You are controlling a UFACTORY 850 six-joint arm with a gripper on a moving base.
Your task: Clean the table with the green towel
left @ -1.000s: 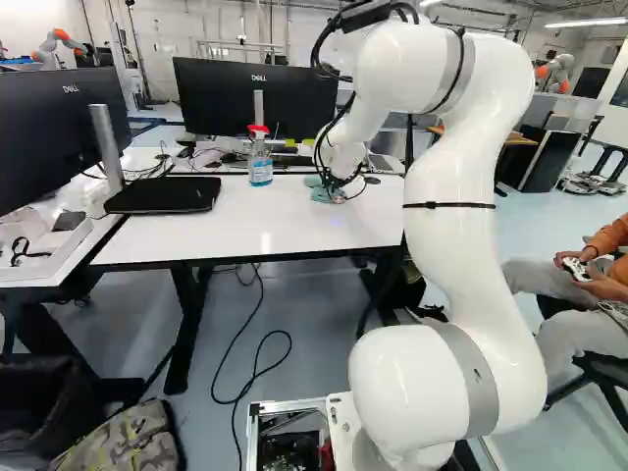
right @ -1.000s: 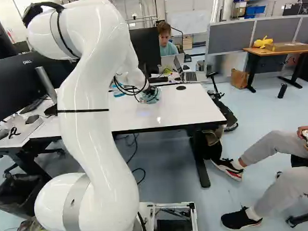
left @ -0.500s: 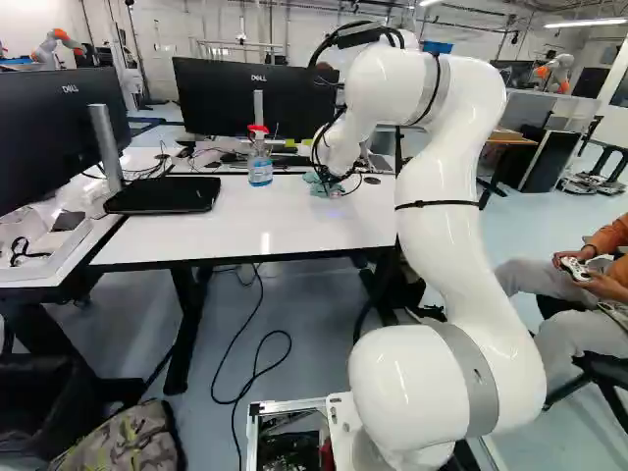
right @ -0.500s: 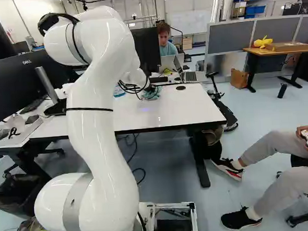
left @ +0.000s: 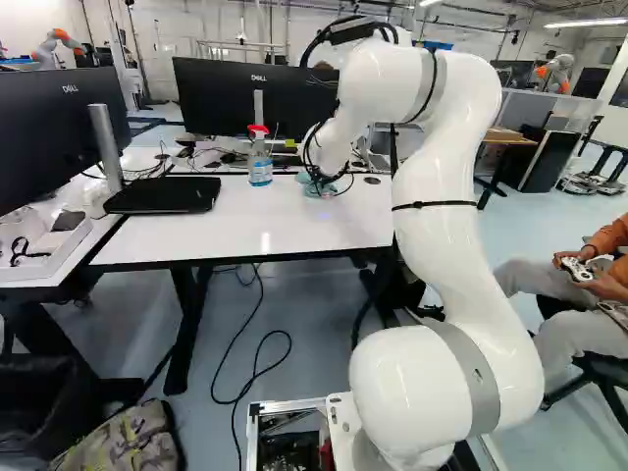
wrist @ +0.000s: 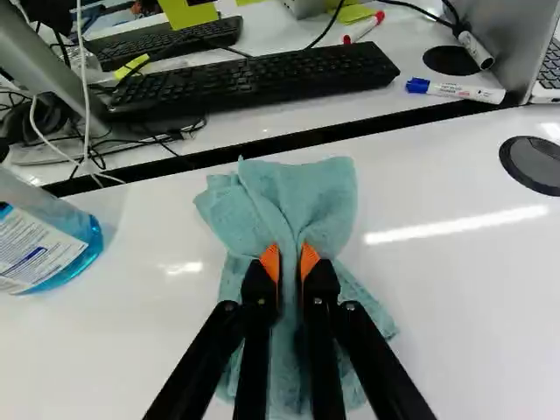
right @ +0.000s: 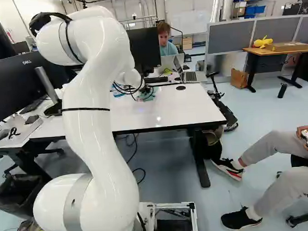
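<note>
white tabletop (left: 216, 231) is spanning the left base view's centre; gripper (wrist: 290, 261) is pinching green towel (wrist: 324, 188), wiping probably being underway, remainder unclear.

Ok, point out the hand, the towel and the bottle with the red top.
Hand (wrist: 290, 255): wrist view, midway between its fingertips.
Towel (wrist: 319, 191): wrist view, the loose cloth ahead of the hand.
Bottle (left: 260, 171): left base view, its body.

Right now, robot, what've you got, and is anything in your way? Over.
Gripper shut on green towel. Towel on table. Bottle nearby, might block wiping.
</note>
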